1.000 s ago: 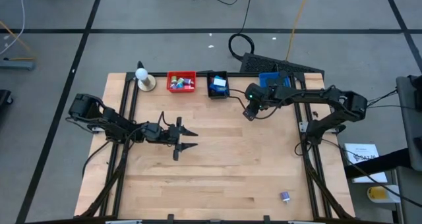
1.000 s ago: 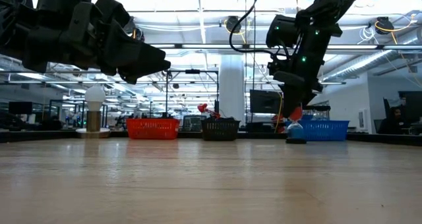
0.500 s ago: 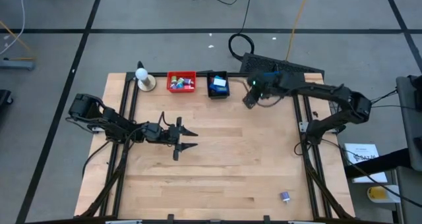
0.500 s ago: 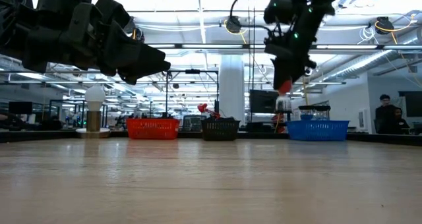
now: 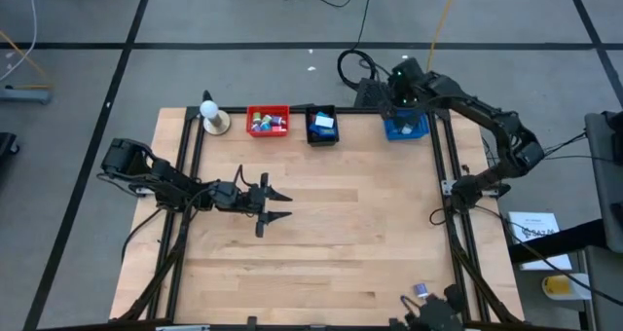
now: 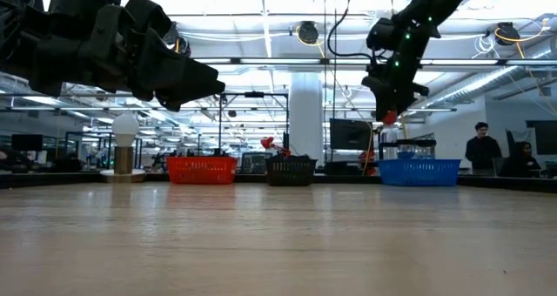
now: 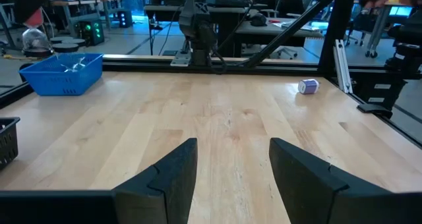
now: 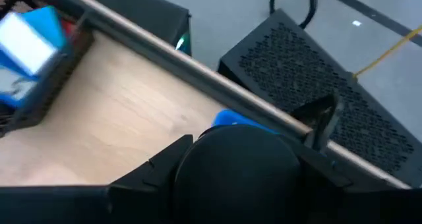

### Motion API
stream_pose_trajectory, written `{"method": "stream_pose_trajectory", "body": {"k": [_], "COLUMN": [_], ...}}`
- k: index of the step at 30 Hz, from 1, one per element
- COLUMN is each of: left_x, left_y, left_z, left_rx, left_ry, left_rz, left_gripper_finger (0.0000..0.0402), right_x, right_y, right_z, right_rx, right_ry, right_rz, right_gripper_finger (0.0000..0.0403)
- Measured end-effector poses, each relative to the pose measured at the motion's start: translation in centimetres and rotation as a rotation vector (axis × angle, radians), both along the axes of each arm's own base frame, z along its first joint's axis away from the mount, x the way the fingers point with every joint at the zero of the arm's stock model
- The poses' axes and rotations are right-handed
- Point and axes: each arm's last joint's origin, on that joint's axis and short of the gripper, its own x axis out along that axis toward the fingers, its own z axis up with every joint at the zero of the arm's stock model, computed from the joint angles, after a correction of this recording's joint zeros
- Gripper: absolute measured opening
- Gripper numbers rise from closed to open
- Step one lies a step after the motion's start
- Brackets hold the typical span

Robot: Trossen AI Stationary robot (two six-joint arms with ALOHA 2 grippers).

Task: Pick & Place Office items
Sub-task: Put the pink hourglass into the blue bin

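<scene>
My right gripper hangs above the blue bin at the table's far right, shut on a sand timer with black ends. The low view shows a red spot at the fingertips. Slivers of the blue bin show beyond the timer. My left gripper waits open and level over the left middle of the table, with bare wood between its fingers. A small purple-and-white piece lies alone on the table near the front right, also visible in the left wrist view. My right gripper holds the sand timer between its two fingers, which stand at either side of its round body. The fingers slant down toward the table's far edge. The timer is lifted clear, high over the blue bin.
Along the far edge stand a white ball on a tan base, a red bin with several pieces and a black bin holding a blue block. A dark shape shows at the near edge. People stand in the room behind.
My right gripper has risen and swung toward the table's far edge and right, from over the wood in front of the blue bin to above that bin, tipping as it went. The sand timer has gone with it, lifted well clear of the table.
</scene>
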Motion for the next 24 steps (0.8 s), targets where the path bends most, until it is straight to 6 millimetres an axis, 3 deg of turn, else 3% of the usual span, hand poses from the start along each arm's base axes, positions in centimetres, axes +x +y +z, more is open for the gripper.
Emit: {"method": "stream_pose_trajectory", "body": {"k": [5, 24], "left_x": [0.0, 0.0], "left_y": [0.0, 0.0], "left_z": [0.0, 0.0], "left_rx": [0.000, -0.004], "left_ry": [0.000, 0.000], "left_rz": [0.000, 0.000], "left_gripper_finger": [0.0195, 0.0195], "right_x": [-0.6, -0.5], "right_y": [-1.5, -3.6], "right_z": [-0.8, -4.5], "right_rx": [0.002, 0.115], "right_ry": [0.018, 0.088], "right_rz": [-0.021, -0.038], "right_gripper_finger": [0.0190, 0.0190]}}
